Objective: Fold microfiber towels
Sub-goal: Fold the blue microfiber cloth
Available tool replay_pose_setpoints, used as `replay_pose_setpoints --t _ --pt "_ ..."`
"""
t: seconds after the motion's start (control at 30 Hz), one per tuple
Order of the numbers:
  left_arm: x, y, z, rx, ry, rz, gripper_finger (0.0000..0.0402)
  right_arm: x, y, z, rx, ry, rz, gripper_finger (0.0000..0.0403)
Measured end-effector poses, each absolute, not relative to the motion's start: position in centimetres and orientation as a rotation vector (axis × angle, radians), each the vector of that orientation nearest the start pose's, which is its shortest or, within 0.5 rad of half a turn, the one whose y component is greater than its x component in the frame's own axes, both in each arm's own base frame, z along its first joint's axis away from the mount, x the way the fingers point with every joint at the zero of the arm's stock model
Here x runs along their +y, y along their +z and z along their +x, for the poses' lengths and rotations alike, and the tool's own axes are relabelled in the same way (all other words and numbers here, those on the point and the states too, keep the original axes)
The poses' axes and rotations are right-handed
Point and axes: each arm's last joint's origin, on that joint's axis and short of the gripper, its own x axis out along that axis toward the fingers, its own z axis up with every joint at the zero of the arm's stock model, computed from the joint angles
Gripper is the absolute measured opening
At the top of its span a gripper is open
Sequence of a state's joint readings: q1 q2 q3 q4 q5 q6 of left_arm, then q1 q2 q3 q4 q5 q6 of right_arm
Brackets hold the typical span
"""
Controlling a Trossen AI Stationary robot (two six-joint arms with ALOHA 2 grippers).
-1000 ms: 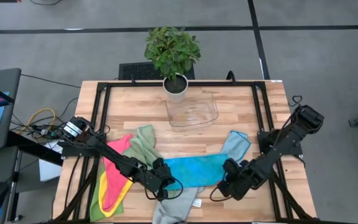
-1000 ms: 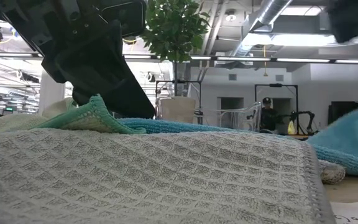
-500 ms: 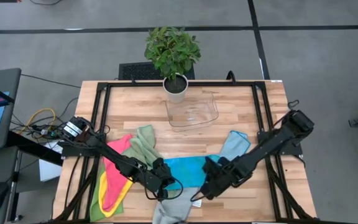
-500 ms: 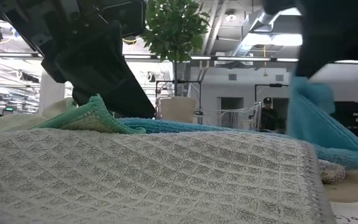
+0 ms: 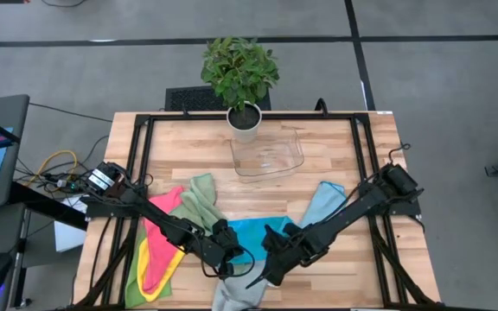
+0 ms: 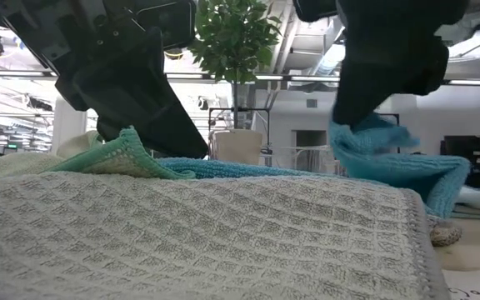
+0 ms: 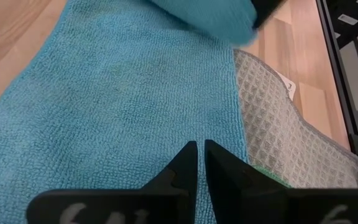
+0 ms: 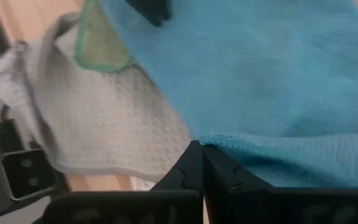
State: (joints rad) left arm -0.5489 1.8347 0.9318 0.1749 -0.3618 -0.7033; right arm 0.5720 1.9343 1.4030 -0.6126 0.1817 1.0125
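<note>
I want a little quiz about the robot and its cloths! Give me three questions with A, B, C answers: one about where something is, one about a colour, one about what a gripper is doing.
1. Where is the potted plant?
A. at the table's far edge, by the clear tray
B. on the pink towel
C. on the floor

2. What colour is the towel between the two grippers?
A. yellow
B. bright blue
C. pink

3. What is the right gripper doing?
A. hanging open over the tray
B. shut on the blue towel, lifting its edge
C. holding the plant

Answers:
1 A: the pot stands just behind the tray in the high view.
2 B: both wrist views show blue cloth.
3 B: the low view shows blue cloth pinched and raised.
</note>
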Motion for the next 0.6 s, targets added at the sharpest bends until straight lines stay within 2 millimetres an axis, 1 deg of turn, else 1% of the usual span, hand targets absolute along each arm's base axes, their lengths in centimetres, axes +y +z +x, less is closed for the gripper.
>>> replay_pose_setpoints --t 0.13,0.23,0.33,0.47,0.6 --pt "-17.8 14.0 31.1 0.677 0.058 -0.356 0.002 21.0 18.9 33.6 1.108 -0.216 0.479 0.0019" --pt "-17.8 14.0 31.1 0.677 0.058 -0.357 0.002 20.7 18.6 33.8 1.112 -0.23 0.48 0.0028" --pt "-17.8 14.0 31.1 0.677 0.058 -0.357 0.002 20.7 18.6 34.1 1.095 -0.208 0.48 0.0034" --pt "-17.8 14.0 31.1 0.677 0.061 -0.364 0.002 21.0 18.2 34.8 1.068 -0.173 0.506 0.0028" --pt "-17.8 14.0 31.1 0.677 0.063 -0.371 0.002 21.0 18.2 34.9 1.058 -0.166 0.513 0.0025"
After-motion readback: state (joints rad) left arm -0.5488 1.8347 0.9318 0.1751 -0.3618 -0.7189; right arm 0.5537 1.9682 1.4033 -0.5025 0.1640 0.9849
